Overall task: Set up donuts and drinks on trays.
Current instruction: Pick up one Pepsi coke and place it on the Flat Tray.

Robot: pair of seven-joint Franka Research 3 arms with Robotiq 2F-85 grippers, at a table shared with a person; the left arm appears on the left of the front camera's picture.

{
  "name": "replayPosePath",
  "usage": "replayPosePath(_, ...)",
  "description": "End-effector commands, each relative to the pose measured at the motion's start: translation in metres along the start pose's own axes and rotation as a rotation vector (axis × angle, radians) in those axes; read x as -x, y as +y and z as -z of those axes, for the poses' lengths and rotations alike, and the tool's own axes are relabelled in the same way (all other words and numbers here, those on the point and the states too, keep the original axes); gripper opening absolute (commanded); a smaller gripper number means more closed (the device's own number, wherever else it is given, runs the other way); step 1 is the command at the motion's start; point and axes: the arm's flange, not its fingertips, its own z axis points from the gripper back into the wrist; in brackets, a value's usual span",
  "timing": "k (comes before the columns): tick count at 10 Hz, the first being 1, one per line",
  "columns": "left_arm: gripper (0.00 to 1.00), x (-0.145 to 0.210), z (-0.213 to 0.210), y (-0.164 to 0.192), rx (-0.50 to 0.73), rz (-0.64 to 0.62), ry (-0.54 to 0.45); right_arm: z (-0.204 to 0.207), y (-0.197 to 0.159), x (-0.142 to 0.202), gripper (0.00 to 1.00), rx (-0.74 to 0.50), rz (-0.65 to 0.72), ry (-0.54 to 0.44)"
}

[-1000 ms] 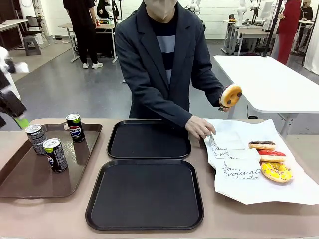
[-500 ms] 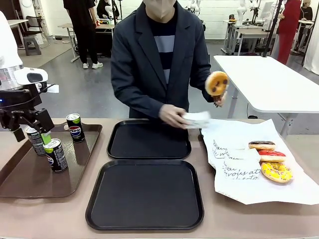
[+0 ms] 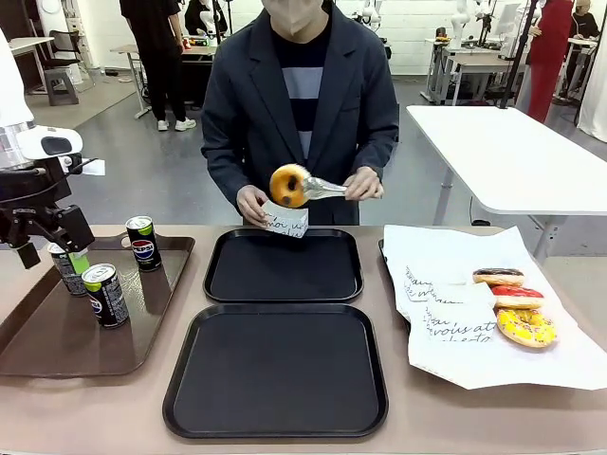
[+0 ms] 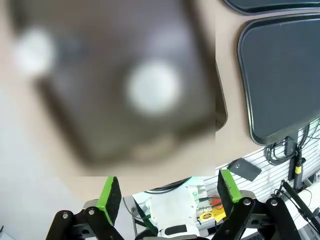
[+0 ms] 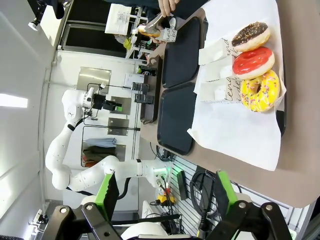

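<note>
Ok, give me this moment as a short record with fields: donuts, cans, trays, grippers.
person: holds plain brown donut in tongs, paper sleeve in other hand, by far black tray
donuts on paper: chocolate, red, yellow-sprinkled
cans: three, upright on brown tray
left gripper: open, above brown tray
right gripper: open

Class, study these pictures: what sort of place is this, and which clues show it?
Probably a robotics lab staging a snack counter: the black, green-padded left gripper hangs over a long brown plastic tray, with white worktables behind.
</note>
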Motion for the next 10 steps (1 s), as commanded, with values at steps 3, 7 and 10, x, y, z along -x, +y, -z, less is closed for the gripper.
replayPosePath(3, 1.00, -0.007, 0.021, -0.025, -0.132, -0.119, -0.066, -0.002, -0.001, -0.001, 1.00, -0.024, -0.017, -0.011)
replayPosePath(7, 1.00, -0.022, 0.051, -0.040, -0.216, -0.166, -0.162, -0.002, -0.001, -0.001, 1.00, -0.024, -0.017, -0.011)
replayPosePath(10, 1.00, -0.029, 0.056, -0.030, -0.185, -0.171, -0.183, -0.002, -0.001, -0.001, 1.00, -0.024, -0.017, -0.011)
